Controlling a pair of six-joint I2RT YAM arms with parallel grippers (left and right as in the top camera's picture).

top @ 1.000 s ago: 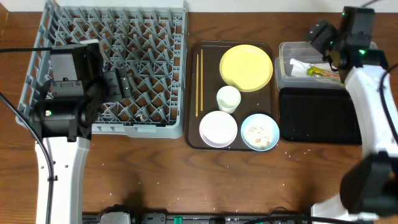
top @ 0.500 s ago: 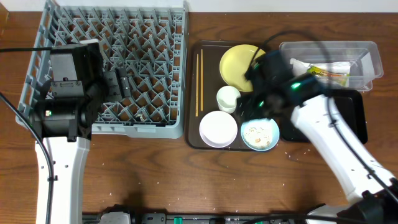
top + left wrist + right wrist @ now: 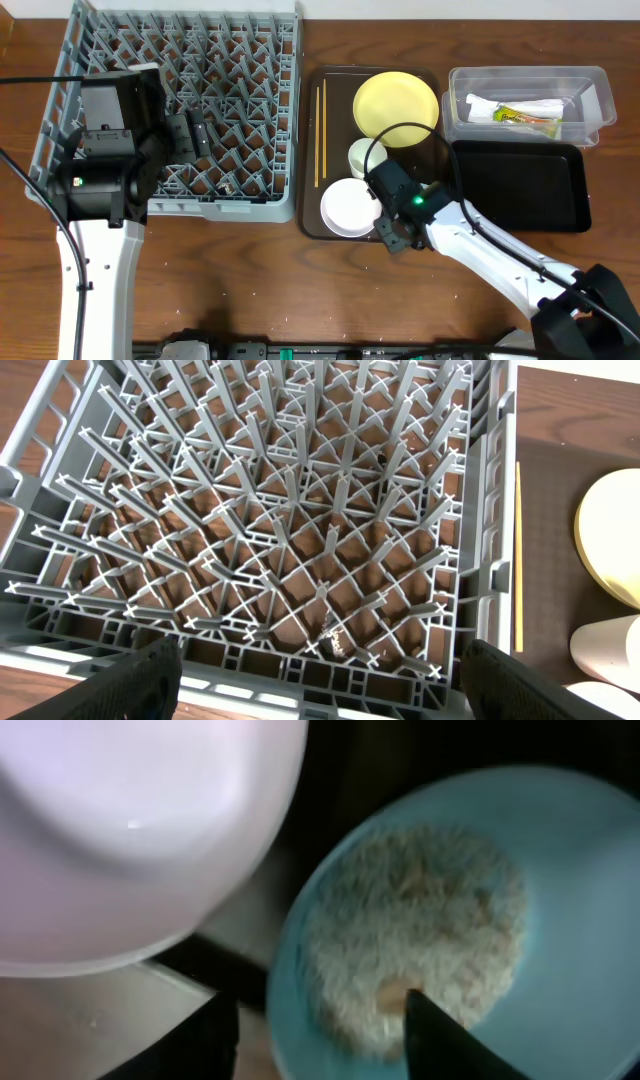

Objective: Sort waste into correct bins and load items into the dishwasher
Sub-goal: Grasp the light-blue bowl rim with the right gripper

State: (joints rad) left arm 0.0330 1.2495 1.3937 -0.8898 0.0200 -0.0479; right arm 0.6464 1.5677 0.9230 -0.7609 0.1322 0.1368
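My right gripper (image 3: 322,1045) is open and low over the light blue bowl (image 3: 560,850). One finger is outside the bowl's rim, the other over the rice-like food scraps (image 3: 410,930) inside it. In the overhead view this gripper (image 3: 400,205) covers that bowl. The white bowl (image 3: 349,206), small white cup (image 3: 365,157), yellow plate (image 3: 395,105) and chopsticks (image 3: 320,133) lie on the brown tray. The napkin (image 3: 480,103) and yellow-green wrapper (image 3: 522,116) lie in the clear tub (image 3: 527,78). My left gripper (image 3: 320,690) is open and empty over the grey dish rack (image 3: 300,520).
The black tray (image 3: 520,185) sits in front of the clear tub, right of the brown serving tray (image 3: 330,80). The dish rack (image 3: 260,110) fills the left side, with the left arm over its near-left corner. Bare wooden table lies along the front.
My right arm has swung from over the clear tub leftward and down to the light blue bowl on the brown tray. The left arm has not moved.
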